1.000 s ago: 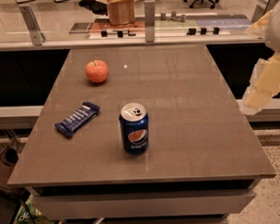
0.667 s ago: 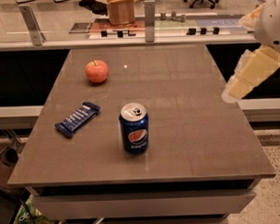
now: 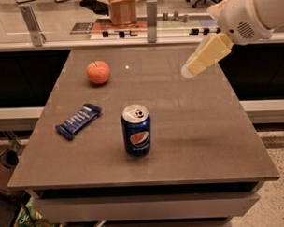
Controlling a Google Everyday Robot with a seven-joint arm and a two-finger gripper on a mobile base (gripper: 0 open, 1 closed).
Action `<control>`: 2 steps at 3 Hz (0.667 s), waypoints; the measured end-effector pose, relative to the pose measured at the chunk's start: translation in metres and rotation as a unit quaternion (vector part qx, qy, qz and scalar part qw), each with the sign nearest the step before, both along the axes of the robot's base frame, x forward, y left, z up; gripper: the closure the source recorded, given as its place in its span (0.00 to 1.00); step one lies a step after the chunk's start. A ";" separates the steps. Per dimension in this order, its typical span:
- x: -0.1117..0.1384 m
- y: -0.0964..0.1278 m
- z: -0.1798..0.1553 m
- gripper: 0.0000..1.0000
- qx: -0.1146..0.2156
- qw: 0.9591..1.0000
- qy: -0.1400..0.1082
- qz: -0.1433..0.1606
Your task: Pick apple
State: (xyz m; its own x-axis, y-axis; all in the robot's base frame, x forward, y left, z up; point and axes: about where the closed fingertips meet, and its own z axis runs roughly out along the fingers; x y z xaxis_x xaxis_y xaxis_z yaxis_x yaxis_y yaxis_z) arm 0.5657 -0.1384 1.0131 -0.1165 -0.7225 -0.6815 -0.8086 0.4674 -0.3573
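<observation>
Nearest you is the front edge of the table [image 3: 208, 141], with its brown-grey top running back from it. A little in from that edge, about midway across, the can [image 3: 136, 136] stands upright: blue, with a Pepsi logo facing you and the silver lid and pull tab on top. To its left and slightly farther back the bar [image 3: 78, 120] lies flat in a dark blue wrapper, set at an angle, one end toward the front left and the other toward the can. Bar and can are near each other but do not touch.

Farther back on the right, the gripper [image 3: 189, 69] hangs in the air over the far right part of the top. It is pale yellow and slants down and to the left from the white arm [image 3: 250, 11] that enters at the upper right corner. It touches nothing and holds nothing. You cannot tell from this view whether it is spread or closed.

The apple [image 3: 98, 72] sits on the far left part of the top, orange-red, stem dimple up, alone and untouched. It is well apart from the gripper, across the width of the table, and well behind the bar.

Beyond the table you see a pale ledge [image 3: 60, 43] with upright posts, and a brown box [image 3: 122, 8] behind it.
</observation>
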 end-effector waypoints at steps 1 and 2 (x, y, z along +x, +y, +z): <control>0.034 0.030 -0.015 0.00 0.055 0.998 0.008 0.026; 0.057 0.061 -0.041 0.00 0.096 0.994 0.028 0.046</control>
